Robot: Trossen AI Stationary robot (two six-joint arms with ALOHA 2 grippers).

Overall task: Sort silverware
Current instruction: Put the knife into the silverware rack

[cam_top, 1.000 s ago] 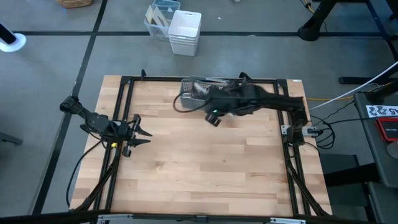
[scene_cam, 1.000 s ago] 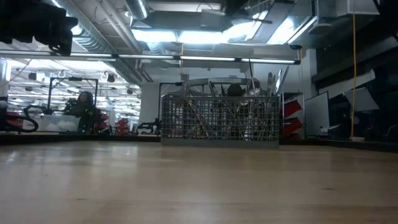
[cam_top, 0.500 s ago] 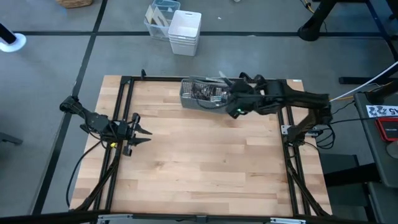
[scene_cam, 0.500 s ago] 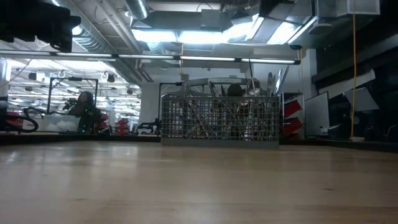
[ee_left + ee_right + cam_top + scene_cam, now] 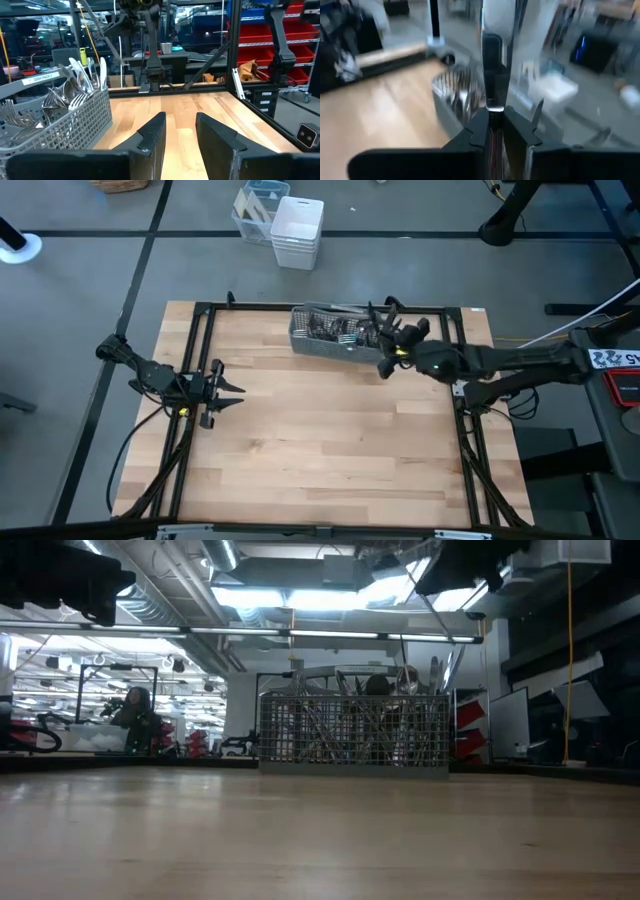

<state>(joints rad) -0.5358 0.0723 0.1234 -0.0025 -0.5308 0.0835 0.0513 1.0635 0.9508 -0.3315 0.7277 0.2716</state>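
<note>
— Silver-coloured forks, spoons and knives: where is the silverware [image 5: 338, 330] on your bench [image 5: 320, 450]?

— Your silverware stands bunched, handles and heads up, in the grey mesh caddy [image 5: 325, 338] at about 12 o'clock on the wooden bench, close to the far edge. From table height the caddy [image 5: 353, 733] shows side-on, with spoon bowls and fork tines [image 5: 405, 678] poking above its rim. Your left wrist camera catches the same basket [image 5: 55, 127], spoons and forks [image 5: 80, 82] fanned above the mesh.

— What is your right tool doing?

— Your right tool [image 5: 385, 330] hangs over the caddy's 3 o'clock end, its arm stretched in from the bench's right side. In its own wrist view the fingers [image 5: 479, 127] are pinched nearly together on one slim metal piece [image 5: 494, 102] that runs straight out between them. That picture is smeared, so you cannot tell fork from knife or spoon. The caddy [image 5: 457, 92] lies beyond the fingertips, the pale wood beside it.

— And your left tool?

— Your left tool [image 5: 228, 392] waits at about 9 o'clock, near the black frame rail [image 5: 195, 380], well apart from the caddy. Its fingers [image 5: 152, 135] are spread, with bare wood showing in the gap and nothing held.

— Anything off the bench?

— A white bin [image 5: 298, 232] sits on the grey floor past the 12 o'clock edge.
</note>
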